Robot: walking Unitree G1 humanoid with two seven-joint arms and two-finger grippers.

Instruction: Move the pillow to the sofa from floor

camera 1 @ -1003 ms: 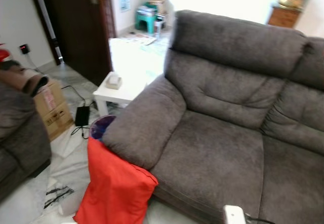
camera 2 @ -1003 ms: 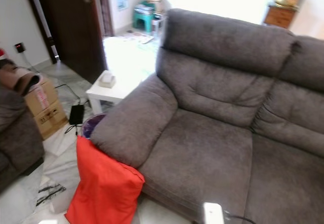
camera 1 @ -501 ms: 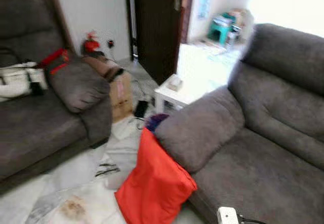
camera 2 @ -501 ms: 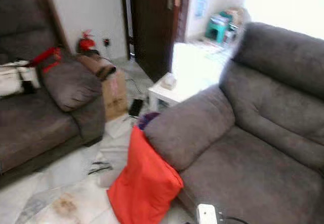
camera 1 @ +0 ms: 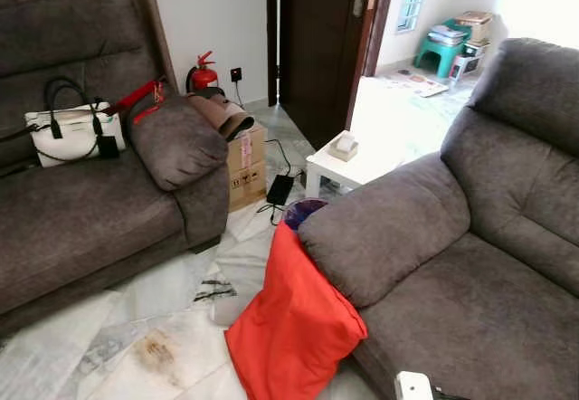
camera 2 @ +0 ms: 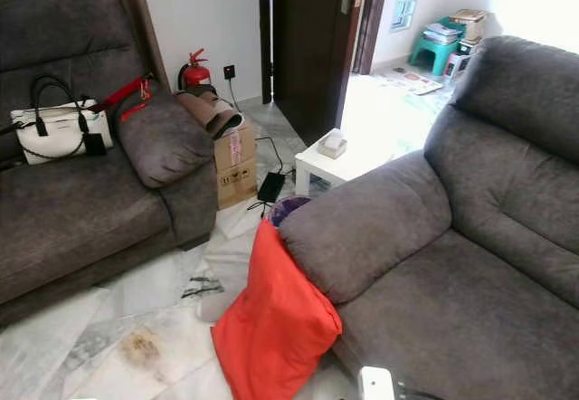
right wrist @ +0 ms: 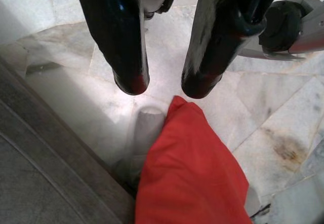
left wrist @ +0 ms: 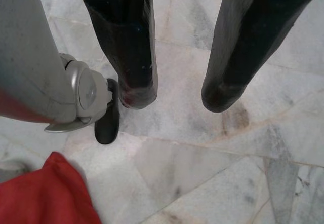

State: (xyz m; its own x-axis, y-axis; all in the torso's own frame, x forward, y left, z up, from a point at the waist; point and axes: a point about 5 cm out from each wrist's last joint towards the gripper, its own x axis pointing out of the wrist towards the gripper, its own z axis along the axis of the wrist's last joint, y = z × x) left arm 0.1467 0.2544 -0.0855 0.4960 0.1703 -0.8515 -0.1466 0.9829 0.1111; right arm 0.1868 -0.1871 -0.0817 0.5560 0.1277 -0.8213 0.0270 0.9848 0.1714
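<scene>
The big red fabric pillow [camera 1: 294, 328] stands on its lower edge on the pale marble floor [camera 1: 163, 328], leaning against the front of the padded armrest [camera 1: 384, 233] of the dark grey fabric sofa [camera 1: 488, 264]. Its upper corner touches the armrest's side; none of it lies on the seat.

Behind the pillow, near the same armrest, sits a small white side table [camera 1: 348, 166] with a beige tissue box [camera 1: 342, 146] on top. A black flat device with a cable [camera 1: 278, 189] lies on the floor beside the table. Beyond the pillow, across the open floor, is a second grey sofa [camera 1: 90, 210] with a white handbag with black handles [camera 1: 68, 128] on its seat. A brown cardboard box [camera 1: 244, 166] stands against that sofa's end, and a red fire extinguisher [camera 1: 203, 72] is by the wall behind it.

The left gripper [left wrist: 174, 95] hangs over bare marble, its two black fingers apart, with the pillow's edge [left wrist: 48, 196] nearby. The right gripper [right wrist: 164, 84] hangs just above the pillow's corner [right wrist: 190, 168], fingers apart and empty.
</scene>
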